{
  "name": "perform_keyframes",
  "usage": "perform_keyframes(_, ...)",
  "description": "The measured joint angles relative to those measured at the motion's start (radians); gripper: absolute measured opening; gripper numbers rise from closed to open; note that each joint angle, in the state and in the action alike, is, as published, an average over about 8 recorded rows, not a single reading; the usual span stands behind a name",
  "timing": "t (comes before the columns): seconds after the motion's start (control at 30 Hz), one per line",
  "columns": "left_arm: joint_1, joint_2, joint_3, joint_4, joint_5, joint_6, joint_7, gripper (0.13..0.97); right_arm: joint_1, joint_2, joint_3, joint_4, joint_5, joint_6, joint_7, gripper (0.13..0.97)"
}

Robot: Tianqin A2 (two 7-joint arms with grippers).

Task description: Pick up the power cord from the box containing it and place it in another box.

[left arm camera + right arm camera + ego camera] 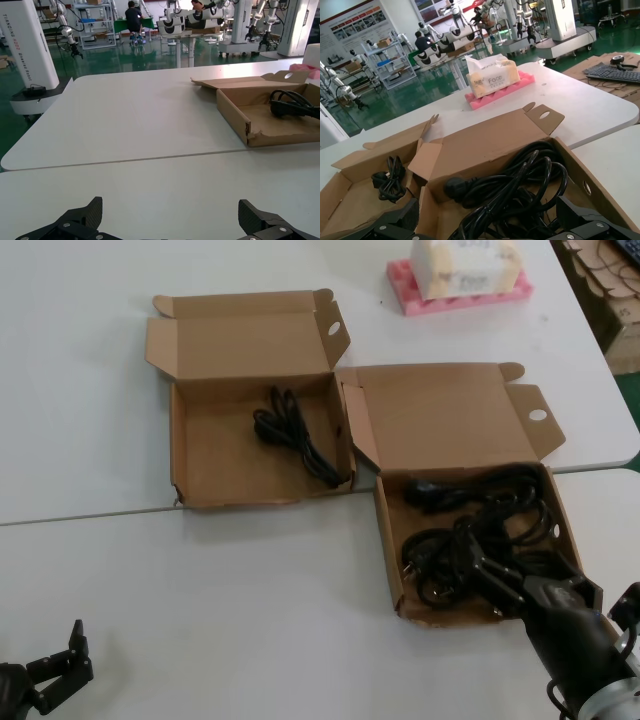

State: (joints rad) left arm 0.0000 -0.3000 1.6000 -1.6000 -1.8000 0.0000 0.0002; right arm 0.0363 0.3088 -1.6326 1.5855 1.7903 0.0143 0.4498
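Observation:
The power cord (295,435), a slim black hank, lies in the left, wider cardboard box (260,497) with the uneven front rim. It also shows in the left wrist view (292,105) and the right wrist view (390,177). The squarer right box (388,540) holds a thick heap of black cords (470,530). My right gripper (495,585) is open over the front part of this box, its fingers apart on either side of the heap (520,185), gripping nothing. My left gripper (55,665) is open and empty above the table's front left.
Both box lids stand open at the back. A pink foam tray with a tissue pack (460,275) sits at the far right of the table. Stacked cardboard (610,280) lies beyond the right table edge. A seam (90,512) runs between two tabletops.

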Motion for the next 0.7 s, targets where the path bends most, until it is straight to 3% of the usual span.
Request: perform_keyframes(0.7,0.0,0.0,0.0,0.0,0.0,0.0,0.0,0.966,0.0,0.0,0.0,0.0,0.0,0.0,0.0,0.966)
